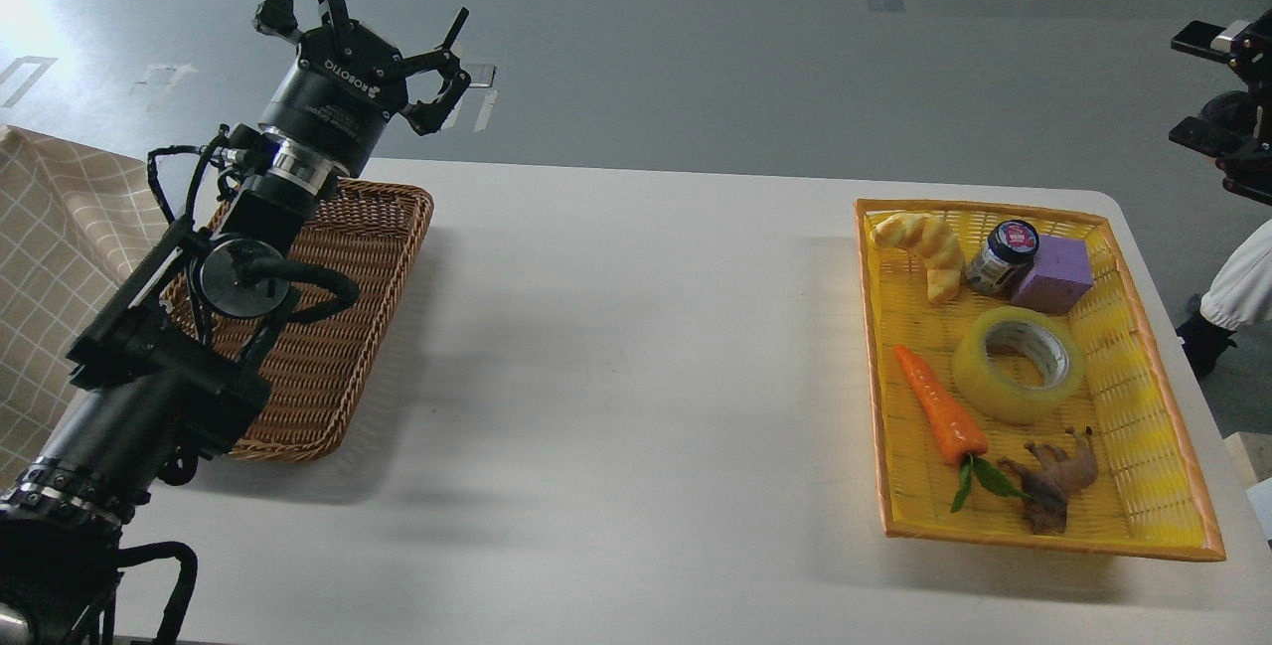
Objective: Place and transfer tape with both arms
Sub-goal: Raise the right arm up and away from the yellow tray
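The tape (994, 392), a translucent yellow roll with a grey-white core, lies flat in the yellow tray (1043, 533) on the right of the white table. My left gripper (373, 24) is open and empty, raised above the far end of the brown wicker basket (328, 347) on the left. My right gripper (1207, 83) is at the right edge of the view, high and far right of the tray. Only its spread fingertips show, and it holds nothing.
The tray also holds a bread piece (929, 247), a small jar (1002, 255), a purple block (1055, 275), a carrot (939, 404) and a brown toy animal (1053, 481). A checked cloth (50, 247) lies at the far left. A white sleeve (1237, 287) shows at the right edge.
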